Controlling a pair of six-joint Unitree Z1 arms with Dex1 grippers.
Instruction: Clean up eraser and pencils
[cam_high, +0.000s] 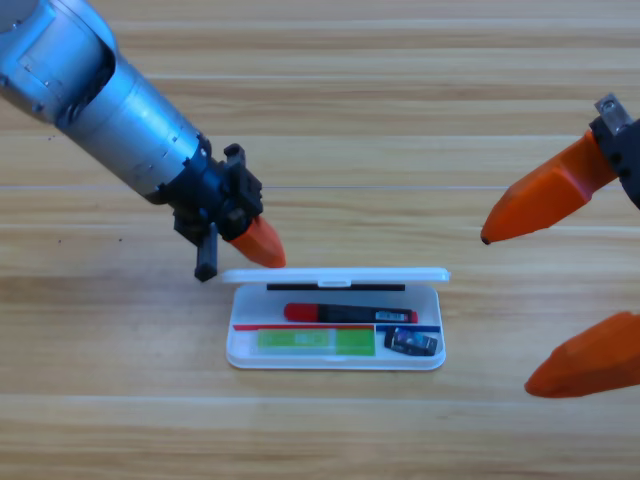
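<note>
High view: left gripper (258, 245) at lid (335, 273) of white case (335, 362), jaw gap hidden, state unclear. Right gripper (560, 290) at right edge, jaws wide apart. Inside case: red pen (345, 313), green bar (314, 342), eraser (412, 343) in bottom-right compartment.

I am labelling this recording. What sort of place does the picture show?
Probably a robot test bench: a light wooden plank table, a white plastic pencil case, and two grey arms with orange jaws. The left gripper is at the case's lid; the right gripper waits at the right edge.
</note>
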